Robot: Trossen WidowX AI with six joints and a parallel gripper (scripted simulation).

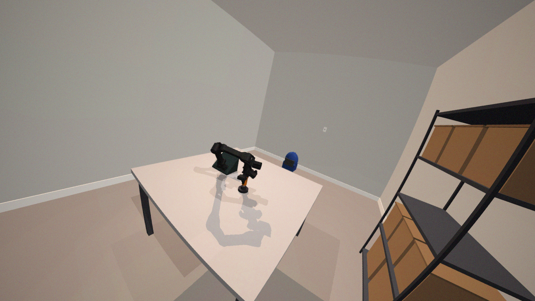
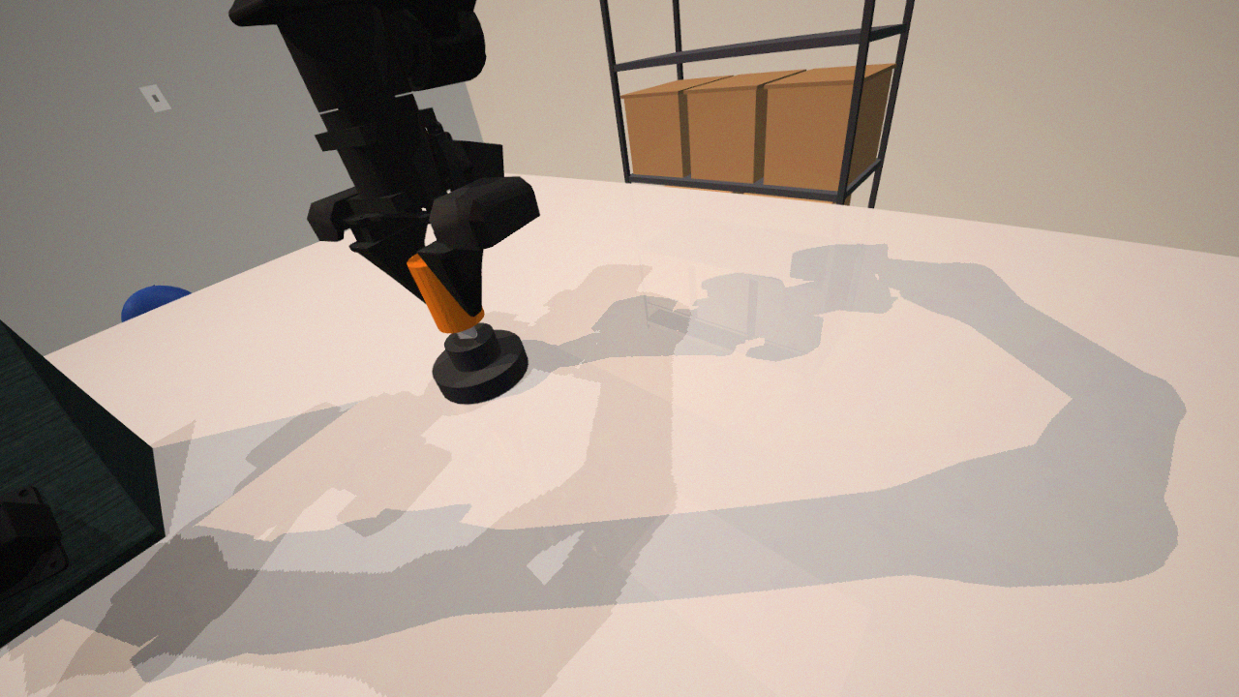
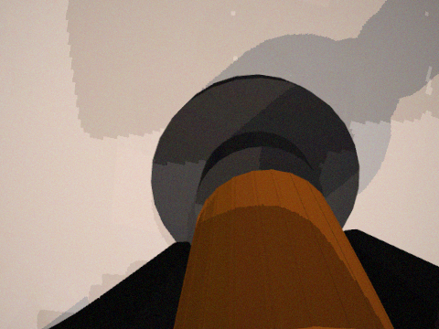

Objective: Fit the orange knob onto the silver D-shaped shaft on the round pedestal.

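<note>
My gripper point(image 2: 448, 300) point(image 3: 267, 252) is shut on the orange knob point(image 2: 443, 315) point(image 3: 274, 274) point(image 1: 245, 182), with one dark finger on each side. The knob is held over the black round pedestal point(image 2: 478, 378) point(image 3: 183, 132) point(image 1: 243, 190) and leans a little in the exterior view. A short piece of the silver shaft point(image 2: 468, 332) shows between the knob's lower rim and the pedestal's raised collar, so the knob is not down on the pedestal. The knob's hole and both flat sides are hidden. In the wrist view the knob covers the shaft and part of the collar.
The pedestal stands on the pale table point(image 1: 179, 187) point(image 2: 866, 641). The arm's dark green base block point(image 1: 230, 164) point(image 2: 104, 450) is beside it. A blue object point(image 1: 291, 161) point(image 2: 156, 301) is beyond the table edge. A shelf rack with brown boxes point(image 1: 475, 149) point(image 2: 723, 130) stands beyond the table.
</note>
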